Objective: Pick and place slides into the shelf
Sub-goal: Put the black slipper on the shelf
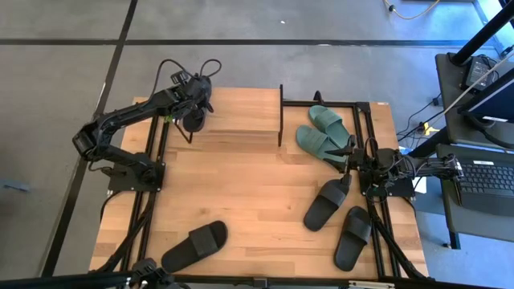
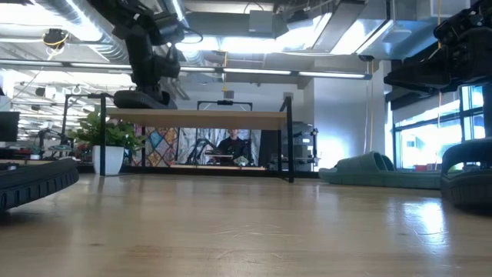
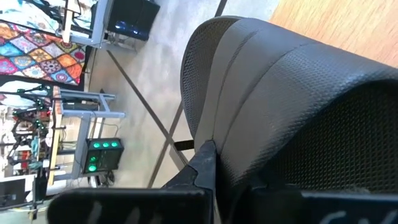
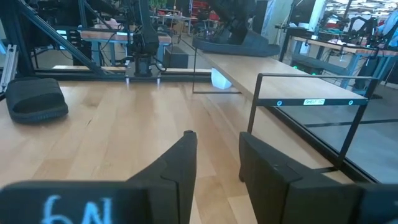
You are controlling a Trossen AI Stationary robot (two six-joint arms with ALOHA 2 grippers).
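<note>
A black slide (image 1: 193, 120) sits at the left end of the shelf (image 1: 241, 112), on its light top board, with the left gripper (image 1: 195, 103) clenched on it; the left wrist view is filled by the slide's textured strap (image 3: 298, 106), pinched at the fingers. In the low view the same slide (image 2: 142, 98) rests on the board's left end, beneath the dark arm. The shelf stands at the table's far edge, its thin black frame leaving open space under the board.

Two teal-green slides (image 1: 321, 132) lie just right of the shelf, side by side. Nearer the right edge lie two black slides: one (image 1: 325, 205) pointing diagonally toward the right arm, another (image 1: 352, 237) close to the front right edge. A fourth black slide (image 1: 195, 245) lies near the front left edge.

The right gripper (image 1: 353, 164) hangs over the right side of the table, near the toe of the diagonal black slide and beside the teal pair; its fingers (image 4: 180, 162) stand partly apart with nothing between them.

The table (image 1: 249, 185) is bare wood across the middle, giving wide room between the shelf and the front slides. A small pale label (image 4: 314, 102) on the metal rail in the right wrist view is too small to read.
</note>
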